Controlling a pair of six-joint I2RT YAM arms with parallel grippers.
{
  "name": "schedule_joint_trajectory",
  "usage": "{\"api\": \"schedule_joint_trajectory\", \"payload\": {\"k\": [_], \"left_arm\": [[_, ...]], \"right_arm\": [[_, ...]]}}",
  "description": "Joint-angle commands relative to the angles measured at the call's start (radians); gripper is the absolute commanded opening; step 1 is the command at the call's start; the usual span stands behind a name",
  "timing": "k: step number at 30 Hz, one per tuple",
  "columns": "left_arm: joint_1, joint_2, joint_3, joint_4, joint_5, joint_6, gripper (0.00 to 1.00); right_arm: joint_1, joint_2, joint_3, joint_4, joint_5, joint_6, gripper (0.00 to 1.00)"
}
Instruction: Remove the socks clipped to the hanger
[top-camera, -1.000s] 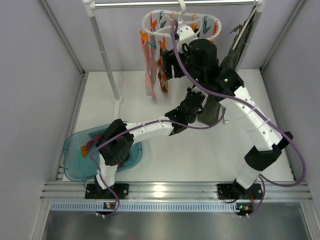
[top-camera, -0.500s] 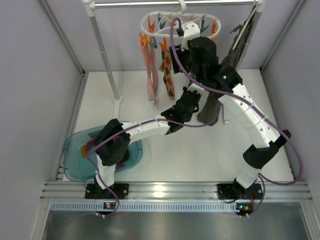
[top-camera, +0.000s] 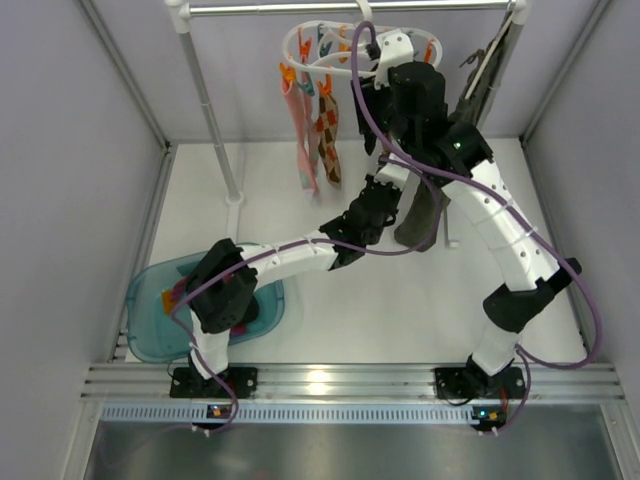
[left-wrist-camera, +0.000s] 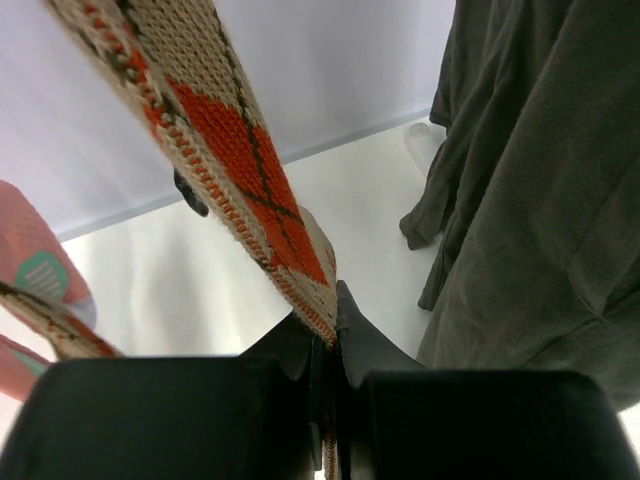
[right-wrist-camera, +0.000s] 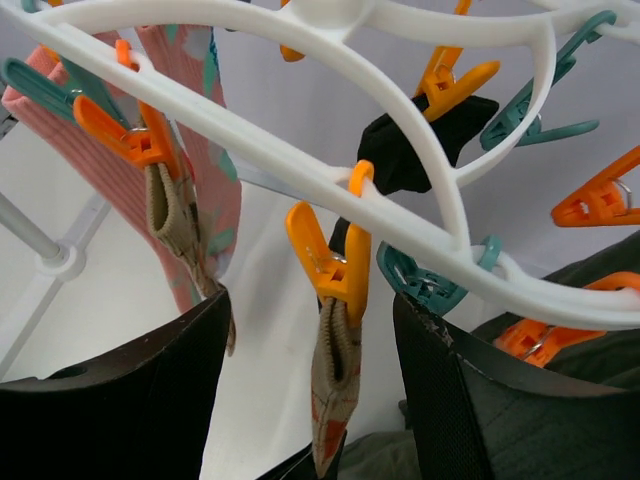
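Observation:
The white looped hanger (top-camera: 318, 45) hangs from the rail, and its orange and teal clips show in the right wrist view (right-wrist-camera: 250, 115). A beige sock with orange diamonds (right-wrist-camera: 335, 385) hangs from an orange clip (right-wrist-camera: 335, 265). My right gripper (right-wrist-camera: 315, 385) is open, with one finger on each side of that clip and sock, not touching them. My left gripper (left-wrist-camera: 325, 335) is shut on the lower end of the same beige sock (left-wrist-camera: 215, 135), which runs taut up and to the left. A second beige sock (right-wrist-camera: 172, 215), pink socks (right-wrist-camera: 205, 170) and a black sock (right-wrist-camera: 410, 140) stay clipped.
A long dark olive garment (top-camera: 420, 215) hangs just right of both grippers and fills the right of the left wrist view (left-wrist-camera: 540, 190). The rack's white pole (top-camera: 212, 115) stands at the left. A blue tray (top-camera: 150, 325) with some socks in it lies at the near left.
My right gripper has moved back to the hanger, and now straddles the orange clip. My left gripper, still shut on the sock, shifted slightly. The hanger and its socks swung.

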Motion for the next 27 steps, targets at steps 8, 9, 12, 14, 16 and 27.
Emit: {"api": "schedule_joint_trajectory", "payload": {"k": [8, 9, 12, 14, 16, 27], "left_arm": [[-0.008, -0.083, -0.023, -0.002, 0.062, -0.036, 0.0], [-0.008, -0.085, -0.026, -0.002, 0.065, -0.033, 0.0], [-0.009, -0.096, -0.028, -0.002, 0.07, -0.033, 0.0], [-0.009, -0.1, -0.034, -0.002, 0.071, -0.033, 0.0], [-0.011, -0.105, -0.037, -0.002, 0.076, -0.036, 0.0], [-0.011, -0.114, -0.085, -0.002, 0.067, -0.067, 0.0]], "right_arm": [[-0.045, 0.098, 0.129, 0.031, -0.062, -0.034, 0.62], [-0.045, 0.105, 0.13, 0.043, -0.053, -0.044, 0.62], [-0.045, 0.111, 0.12, 0.077, -0.011, -0.053, 0.61], [-0.043, 0.107, 0.101, 0.104, 0.012, -0.061, 0.59], [-0.041, 0.105, 0.094, 0.132, 0.044, -0.068, 0.58], [-0.04, 0.105, 0.089, 0.17, 0.041, -0.07, 0.05]]}}
